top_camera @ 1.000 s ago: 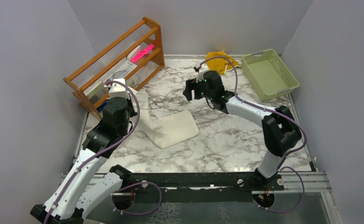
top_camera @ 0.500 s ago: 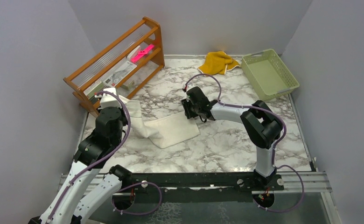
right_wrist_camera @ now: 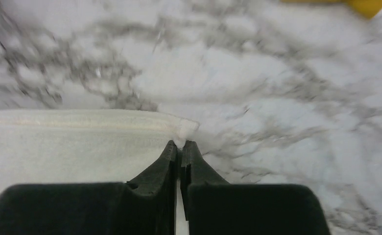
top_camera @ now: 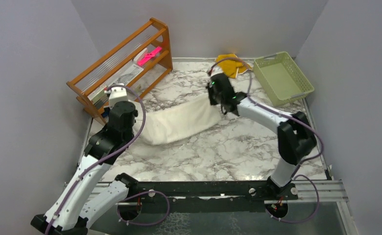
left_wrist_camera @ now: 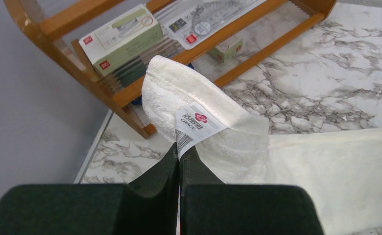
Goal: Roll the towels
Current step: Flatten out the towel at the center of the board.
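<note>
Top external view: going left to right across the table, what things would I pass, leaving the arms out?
wooden rack → cream towel → yellow towel → green basket

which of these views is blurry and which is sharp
Right wrist: the marble table is smeared by motion blur, though the white towel edge at the right pincer reads. Left wrist: sharp, the label print legible. Top external: even light, soft shadows, no glare.
</note>
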{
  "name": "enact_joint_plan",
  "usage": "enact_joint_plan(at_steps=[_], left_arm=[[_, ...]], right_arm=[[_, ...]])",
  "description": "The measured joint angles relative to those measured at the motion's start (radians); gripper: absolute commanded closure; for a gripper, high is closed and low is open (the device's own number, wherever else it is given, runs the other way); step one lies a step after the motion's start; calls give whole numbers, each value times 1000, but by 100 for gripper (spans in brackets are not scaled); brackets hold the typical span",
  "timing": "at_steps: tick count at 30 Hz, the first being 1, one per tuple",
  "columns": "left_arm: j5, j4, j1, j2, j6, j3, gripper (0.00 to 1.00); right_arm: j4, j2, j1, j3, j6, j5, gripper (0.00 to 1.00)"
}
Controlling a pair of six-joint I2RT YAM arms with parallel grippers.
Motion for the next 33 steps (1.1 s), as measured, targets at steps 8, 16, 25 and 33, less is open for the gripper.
enact_joint_plan(at_steps=[8, 16, 25, 33], left_arm=[[41, 132, 0, 188, 129, 273, 79], [122, 227, 2, -226, 120, -11, 1], [135, 0, 2, -71, -18, -90, 1], [153, -11, 2, 119, -1, -86, 11]], right_arm=[[127, -450, -249, 77, 3, -29, 86], [390, -1001, -212, -475, 102, -7, 15], [280, -814, -214, -523, 184, 29, 24], [87, -521, -182, -383, 138, -77, 34]])
